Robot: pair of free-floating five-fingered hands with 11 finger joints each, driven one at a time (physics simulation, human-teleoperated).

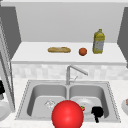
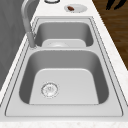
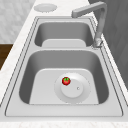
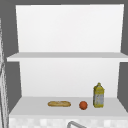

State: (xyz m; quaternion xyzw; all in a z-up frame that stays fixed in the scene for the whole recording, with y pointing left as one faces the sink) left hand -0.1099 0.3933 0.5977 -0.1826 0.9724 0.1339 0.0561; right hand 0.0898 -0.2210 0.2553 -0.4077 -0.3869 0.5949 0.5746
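— Where is the small tomato?
— On the white plate in the sink's right basin, just left of the right hand's fingers.
— Do those fingers grip anything?
— No. They hang straight and spread, holding nothing.
— What else is close by?
— A big red ball lies further left of them. The left hand shows at the far left edge.

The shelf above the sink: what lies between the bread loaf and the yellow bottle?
In the front view, one orange fruit lies on the shelf between the bread loaf and the yellow bottle, nearer the bottle and touching neither.
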